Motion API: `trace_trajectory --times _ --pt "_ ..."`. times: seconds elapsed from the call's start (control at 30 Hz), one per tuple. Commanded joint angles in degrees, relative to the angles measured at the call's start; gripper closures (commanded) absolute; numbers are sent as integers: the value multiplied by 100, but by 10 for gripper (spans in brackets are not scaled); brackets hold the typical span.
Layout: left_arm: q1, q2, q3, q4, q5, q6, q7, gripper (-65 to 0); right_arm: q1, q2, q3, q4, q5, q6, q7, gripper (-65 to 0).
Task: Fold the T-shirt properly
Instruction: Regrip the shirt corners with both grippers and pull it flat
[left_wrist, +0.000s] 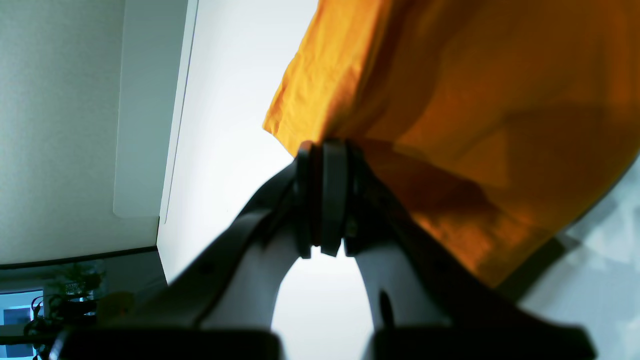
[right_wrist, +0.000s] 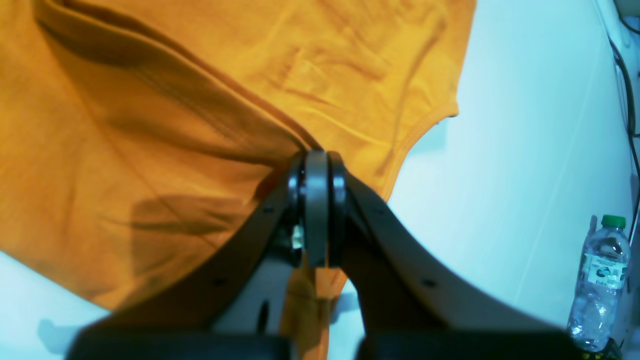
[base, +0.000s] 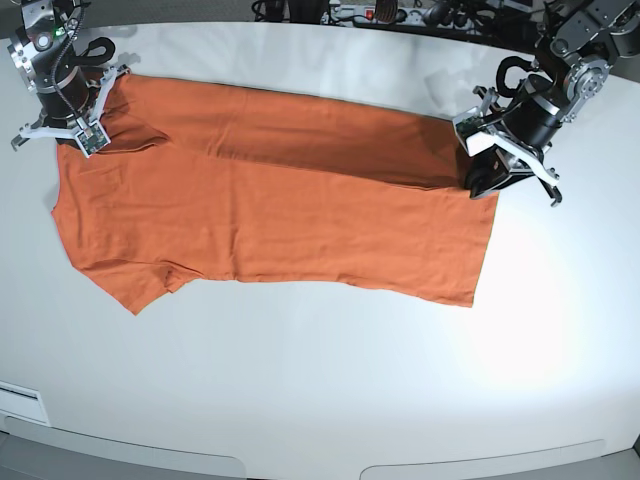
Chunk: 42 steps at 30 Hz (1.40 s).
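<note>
T-shirt (base: 270, 215) on worktop (base: 330, 390), near long edge lifted, first lengthwise fold under way. Left pincer (left_wrist: 322, 150) and right pincer (right_wrist: 316, 160) each clenched on fabric.

Both arms are built of black and silver-grey segments, rounded at the joints. In the base view the left end effector (base: 487, 170) has a black cylindrical wrist with a pale ring and white angular finger brackets splayed from it; a black cable loops beside its wrist. The right end effector (base: 75, 130) looks alike, with a small green light on top of its housing and a small pale tag near its tip. Up close, each has two broad black fingers (right_wrist: 380, 240) curving inward, with small screw holes along them, ending in flat dark pads with a grey strip between.
</note>
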Motion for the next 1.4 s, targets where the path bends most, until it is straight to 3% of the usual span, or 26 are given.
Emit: trace_trajectory --times 0.0,0.07,0.1,0.13,0.2,0.27,0.3,0.37,0.43,0.5,0.6,0.67,0.93,1.07,1.2,1.37 --pt "-24 -76 -46 76 17 94 -92 0 2 74 39 74 -39 -232 103 -88" --pt "-22 -70 -46 76 15 98 -79 -150 2 76 42 74 -46 -553 94 -306" --pt "-20 -68 -46 76 11 166 -42 -236 2 76 42 74 -66 -603 94 -369" --pt "-20 -68 -46 76 -37 310 -35 -294 0 76 42 74 -63 -612 85 -382" --pt "-20 -68 -46 79 -260 800 -24 -316 -2 74 42 76 -61 -684 -2 -351" --pt "-20 -20 -44 79 -299 1394 -26 -282 -2 74 42 85 -61 -763 -98 -255" --pt "-20 17 -44 79 -299 1694 -26 -214 -2 72 42 101 -59 -778 -146 -178" --pt "-13 59 -42 79 -326 2120 -15 0 -4 72 42 144 -39 -789 -326 0" --pt "-11 57 -42 79 -479 2142 4 0 -4 74 42 205 74 -804 -374 0" --pt "-26 59 -42 79 -636 1626 -11 0 -4 72 42 267 404 -643 -378 0" --pt "-24 61 -42 79 -881 590 -114 0 -4 59 39 271 1128 74 -380 0" --pt "-52 105 -42 72 -1121 122 -144 0 -2 -46 39 267 1228 376 -380 0" --pt "-664 577 -42 -780 -1880 -1043 -240 0 39 -210 39 -389 1246 494 -313 0" --pt "-601 627 -42 -942 -2131 -1864 -136 0 96 -212 39 -857 1300 699 -442 0" --pt "-396 627 -42 -942 -2192 -2221 328 0 42 -214 39 -894 1626 739 -905 0" --pt "2 625 -42 -918 -2186 -2251 573 0 -332 -212 42 -813 1580 737 -942 0"
